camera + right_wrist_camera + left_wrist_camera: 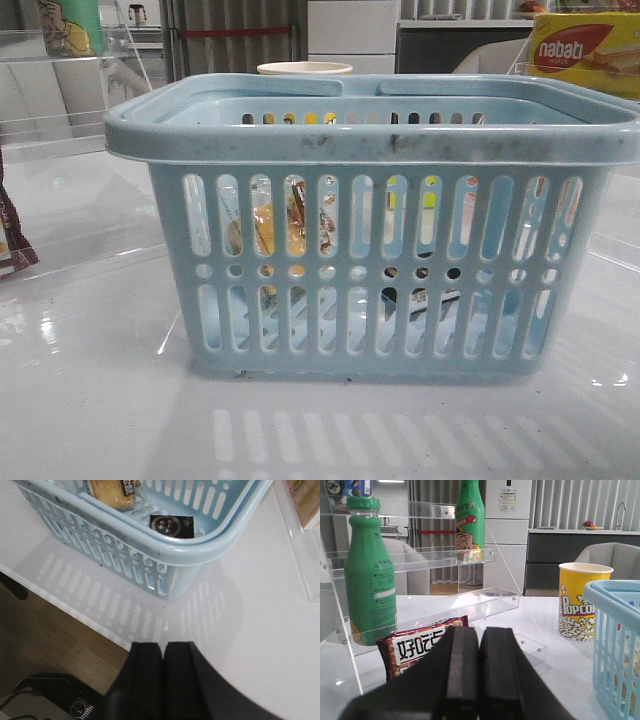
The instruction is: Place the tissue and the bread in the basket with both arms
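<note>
The light-blue basket (370, 140) fills the middle of the front view. Through its slots I see the golden-brown bread (268, 228) inside on the left and the dark tissue packet (420, 300) low on the right. In the right wrist view the bread (107, 491) and the black-and-white tissue (172, 526) lie inside the basket (165, 550). My right gripper (163, 646) is shut and empty, above the table's front edge, apart from the basket. My left gripper (480, 630) is shut and empty, left of the basket (615, 645).
A dark brown snack packet (415, 645) lies just beyond my left fingers, by a clear acrylic shelf (420, 560) with green bottles (369, 575). A yellow popcorn cup (582, 600) stands behind the basket. A yellow nabati box (585, 50) sits at the back right. The table edge (75, 610) runs below the basket.
</note>
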`<state>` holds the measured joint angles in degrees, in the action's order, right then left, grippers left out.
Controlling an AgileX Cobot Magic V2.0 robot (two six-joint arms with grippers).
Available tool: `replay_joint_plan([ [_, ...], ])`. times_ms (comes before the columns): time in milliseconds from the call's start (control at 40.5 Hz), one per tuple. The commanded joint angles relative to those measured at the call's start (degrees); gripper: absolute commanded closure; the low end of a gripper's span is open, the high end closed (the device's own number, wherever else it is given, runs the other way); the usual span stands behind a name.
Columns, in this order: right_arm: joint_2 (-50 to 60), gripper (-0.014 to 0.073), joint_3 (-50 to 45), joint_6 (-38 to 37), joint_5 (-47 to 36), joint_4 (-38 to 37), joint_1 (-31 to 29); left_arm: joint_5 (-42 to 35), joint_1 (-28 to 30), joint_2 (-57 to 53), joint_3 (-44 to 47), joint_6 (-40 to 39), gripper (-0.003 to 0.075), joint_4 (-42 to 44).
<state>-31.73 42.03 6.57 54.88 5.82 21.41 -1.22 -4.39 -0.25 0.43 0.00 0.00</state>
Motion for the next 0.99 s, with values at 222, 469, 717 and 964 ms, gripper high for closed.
replay_joint_plan([
  [222,0.0,0.0536,1.6,0.1,-3.8,-0.1,-0.4,-5.4,-0.4,-1.0,0.3,0.0,0.0628,0.0],
  [469,0.0,0.0536,1.6,0.1,-3.8,-0.1,-0.4,-5.4,-0.4,-1.0,0.3,0.0,0.0628,0.0],
  [717,0.0,0.0536,1.6,0.1,-3.8,-0.1,-0.4,-5.4,-0.4,-1.0,0.3,0.0,0.0628,0.0],
  [964,4.0,0.0536,-1.0,0.2,-7.0,-0.9,-3.4,-5.4,-0.4,-1.0,0.3,0.0,0.0628,0.0],
])
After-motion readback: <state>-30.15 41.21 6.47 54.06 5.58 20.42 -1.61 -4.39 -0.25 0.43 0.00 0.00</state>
